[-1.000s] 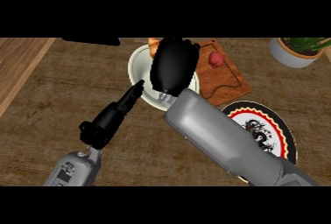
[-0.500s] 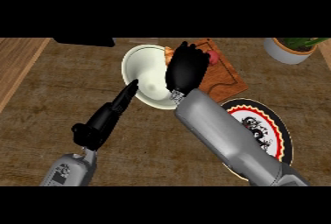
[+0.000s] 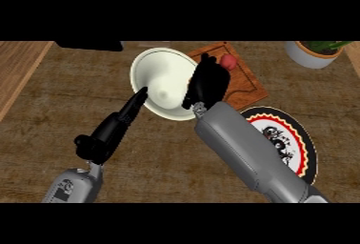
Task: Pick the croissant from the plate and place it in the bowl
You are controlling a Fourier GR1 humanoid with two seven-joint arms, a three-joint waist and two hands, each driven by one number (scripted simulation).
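Head view, placing stage. The right hand [image 3: 209, 82] hangs over the right rim of the bowl [image 3: 163, 69], partly above the wooden cutting board [image 3: 245, 83] that lies just right of the bowl; whether this hand is clenched, released or grasping something cannot be told from this angle. The croissant shows nowhere: the visible part of the plate [image 3: 304, 138], lower right of the bowl, carries nothing, and the bowl's pale inside shows only a faint swelling of its own colour; the croissant may be hidden under the right hand, though this cannot be confirmed.

Judged progress: the pick from the plate appears done, since the plate is bare where it shows; the drop into the bowl is either in hand or not yet confirmed.

The left hand [image 3: 112, 128] lies lower left of the bowl, released, its fingers straight and pointing at the bowl's left rim, grasping nothing. A small red object [image 3: 228, 60] sits on the board, right of the bowl; a potted plant [image 3: 309, 53] stands far right of it; a dark object [image 3: 88, 45] lies to the bowl's upper left on the table [image 3: 49, 109]. The right forearm [image 3: 246, 152] covers the plate's near side; the right hand covers the right part of the bowl's opening.
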